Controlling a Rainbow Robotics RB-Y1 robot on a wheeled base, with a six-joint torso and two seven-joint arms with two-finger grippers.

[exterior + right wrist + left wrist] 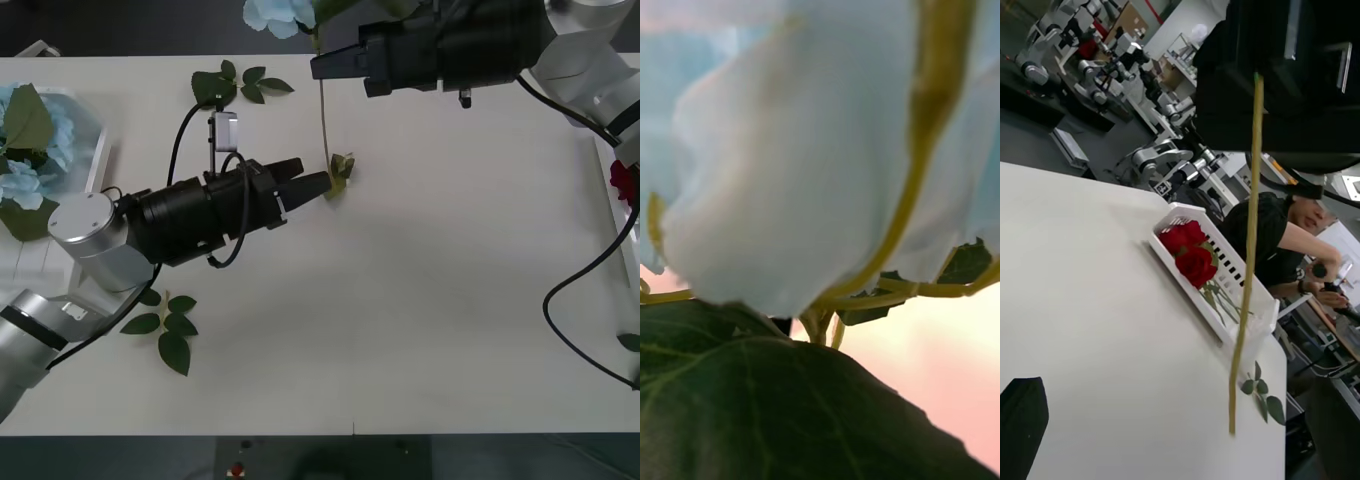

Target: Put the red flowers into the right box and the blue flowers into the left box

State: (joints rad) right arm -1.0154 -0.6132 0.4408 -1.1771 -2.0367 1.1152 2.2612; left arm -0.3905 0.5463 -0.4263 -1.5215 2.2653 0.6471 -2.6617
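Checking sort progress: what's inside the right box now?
In the left wrist view, the right box holds red flowers, at least two blooms with stems lying along its floor. The near wall hides part of the stems.

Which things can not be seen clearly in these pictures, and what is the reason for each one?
- Right gripper, front view: grip on the blue flower unclear; the bloom is cut by the top edge.
- Right wrist view: petals and a leaf cover the fingers.
- Right box, front view: cut by the right edge; its red flowers appear in the left wrist view.
- Left box: partly cut by the left edge.
- Left gripper: whether it touches the stem is unclear.
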